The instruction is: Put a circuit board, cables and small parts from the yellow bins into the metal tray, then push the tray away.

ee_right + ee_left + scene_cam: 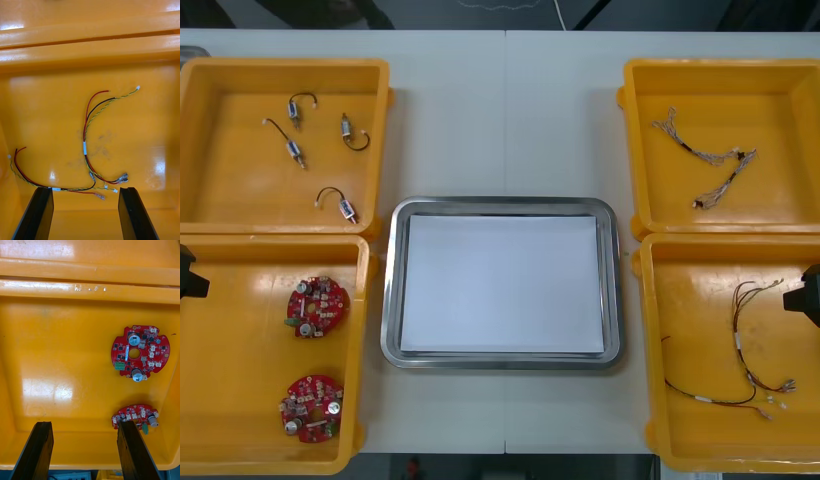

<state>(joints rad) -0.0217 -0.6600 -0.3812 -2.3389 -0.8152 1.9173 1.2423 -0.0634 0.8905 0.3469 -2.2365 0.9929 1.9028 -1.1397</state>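
The metal tray [392,290], white inside, lies at the table's middle with nothing in it. Two round red circuit boards [317,306] [311,407] rest in the near left yellow bin [240,450]. My left gripper [84,424] hangs open over that bin; one board [140,352] lies beyond its fingers and the other [135,416] close by one fingertip. In the near right bin [680,440] lie red, black and yellow cables [745,320]. My right gripper [84,190] hovers open above them, one cable [87,127] ahead and another [33,180] beside a finger.
The far left bin [240,215] holds several small metal parts [296,150] with black leads. Thin twisted cables [705,155] sit in the far right bin [640,130]. The arms show at the side edges as the left [188,275] and right [808,295] wrists.
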